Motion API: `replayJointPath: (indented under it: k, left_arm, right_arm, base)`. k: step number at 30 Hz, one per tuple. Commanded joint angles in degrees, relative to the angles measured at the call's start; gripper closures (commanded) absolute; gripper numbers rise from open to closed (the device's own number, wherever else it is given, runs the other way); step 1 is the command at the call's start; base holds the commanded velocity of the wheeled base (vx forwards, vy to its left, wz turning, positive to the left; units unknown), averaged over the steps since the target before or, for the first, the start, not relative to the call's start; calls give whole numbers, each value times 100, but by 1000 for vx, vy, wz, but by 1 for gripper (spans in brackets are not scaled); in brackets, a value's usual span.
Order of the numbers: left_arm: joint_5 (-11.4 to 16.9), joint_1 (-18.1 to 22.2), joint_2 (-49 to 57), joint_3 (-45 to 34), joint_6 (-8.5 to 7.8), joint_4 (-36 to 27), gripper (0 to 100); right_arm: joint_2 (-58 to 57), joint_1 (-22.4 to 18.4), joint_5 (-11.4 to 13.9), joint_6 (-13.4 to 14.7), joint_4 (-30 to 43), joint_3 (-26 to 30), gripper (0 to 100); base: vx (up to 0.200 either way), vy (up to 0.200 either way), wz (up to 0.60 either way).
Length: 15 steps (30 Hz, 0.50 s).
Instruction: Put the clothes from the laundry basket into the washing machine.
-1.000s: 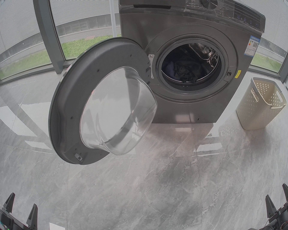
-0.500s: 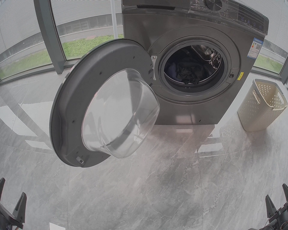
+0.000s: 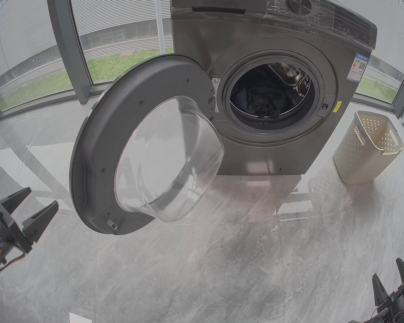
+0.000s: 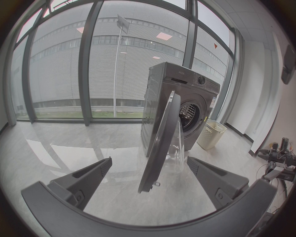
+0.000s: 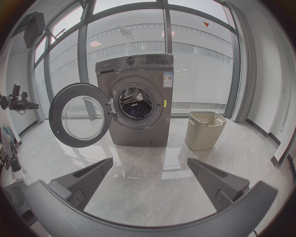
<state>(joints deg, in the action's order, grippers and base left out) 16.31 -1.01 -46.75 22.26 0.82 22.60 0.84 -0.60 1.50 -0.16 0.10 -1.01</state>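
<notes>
Seems past loading, with clothes in the drum; next, nudge door shut with left end effector, splayed empty like the right end effector.

Washing machine casing is showing satin grey metal, with clear film gleaming over its top panel. Its door is carrying a glossy transparent bowl. The drum is glinting like polished steel around dark cloth clothes. The laundry basket is looking like matt cream perforated plastic, and the floor is reflecting light off glossy, stone-patterned tile.
</notes>
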Motion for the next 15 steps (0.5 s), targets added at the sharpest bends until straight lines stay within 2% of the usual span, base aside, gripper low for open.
replayJointPath:
  k: [1, 5, 15]
  left_arm:
    - [434, -426, -2136, 710, 147, 860, 0]
    - [478, -725, -2435, 1008, 270, 860, 0]
    - [426, -1613, -2840, 1281, 296, 1106, 0]
  right_arm:
    - [-40, 7, 8, -2, -1, 92, 0]
    - [-40, -2, 8, -2, -1, 92, 0]
    - [-40, -2, -1, 16, -1, 92, 0]
  base:
    - [0, 0, 0]
    - [0, 0, 0]
    - [0, 0, 0]
